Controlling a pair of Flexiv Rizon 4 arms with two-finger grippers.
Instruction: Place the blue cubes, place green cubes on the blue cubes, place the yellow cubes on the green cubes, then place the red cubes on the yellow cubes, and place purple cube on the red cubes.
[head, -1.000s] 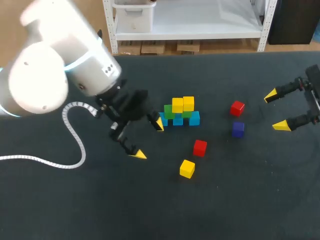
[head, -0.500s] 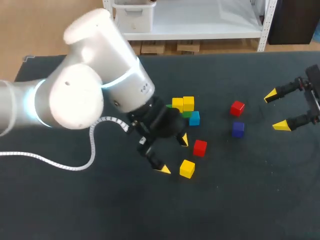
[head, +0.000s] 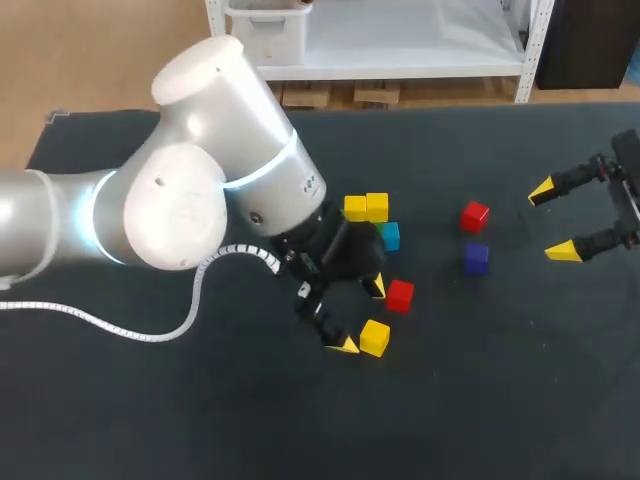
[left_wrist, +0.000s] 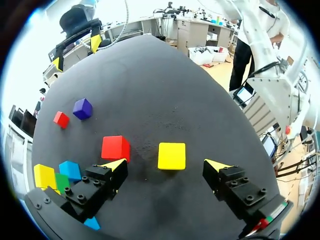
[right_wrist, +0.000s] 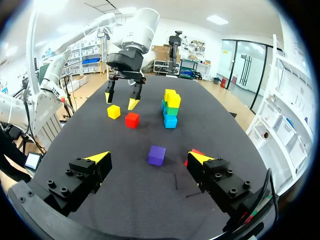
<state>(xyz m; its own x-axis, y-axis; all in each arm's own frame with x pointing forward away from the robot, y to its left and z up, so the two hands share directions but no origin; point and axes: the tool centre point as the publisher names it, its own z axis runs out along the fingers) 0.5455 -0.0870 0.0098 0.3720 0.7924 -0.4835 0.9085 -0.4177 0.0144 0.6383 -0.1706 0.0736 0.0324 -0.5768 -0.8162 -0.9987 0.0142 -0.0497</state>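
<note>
The left hand (head: 361, 316) hangs low over the dark bench (head: 500, 380) with its fingers spread wide and nothing in its grasp. A loose yellow cube (left_wrist: 171, 156) lies just ahead of the gap between them, and a red cube (left_wrist: 115, 148) sits close beside one yellow tip. Behind the arm stands the stack (right_wrist: 170, 107): blue cubes at the base, green above, two yellow on top. A second red cube (head: 475, 215) and the purple cube (head: 476, 257) lie near each other further right. The right hand (head: 552, 220) hovers at the bench's right edge, wide open and empty.
</note>
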